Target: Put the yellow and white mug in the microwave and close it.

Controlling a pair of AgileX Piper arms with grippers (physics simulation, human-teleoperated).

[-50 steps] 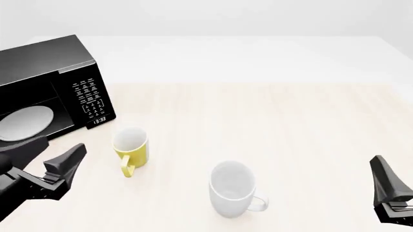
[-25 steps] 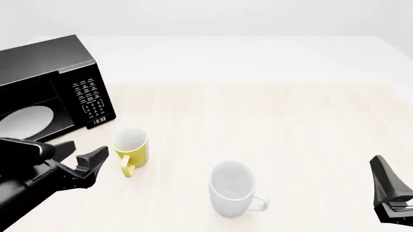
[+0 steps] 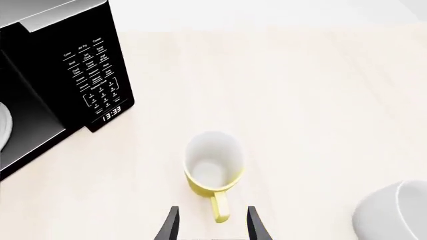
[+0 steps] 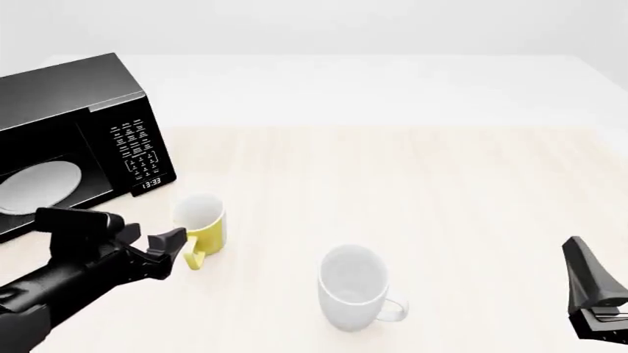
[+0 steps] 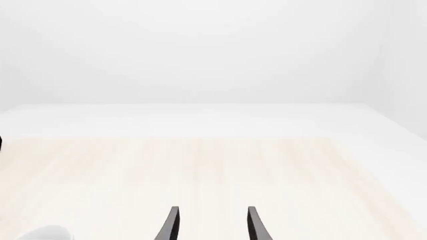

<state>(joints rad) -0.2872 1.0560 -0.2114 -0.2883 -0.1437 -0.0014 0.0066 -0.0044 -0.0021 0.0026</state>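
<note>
Yellow and white mug (image 3: 213, 167) | I am lining up left gripper (image 3: 212, 224), fingers apart around handle | thin handle risking slipping, tipping mug | right gripper (image 5: 212, 224) fingers apart, idling

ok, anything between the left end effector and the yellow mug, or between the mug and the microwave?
Nothing visible. The left end effector is open, lined up on the handle of the yellow and white mug. Bare table lies between the mug and the microwave, whose cavity shows open. The white mug sits off to the side.
</note>
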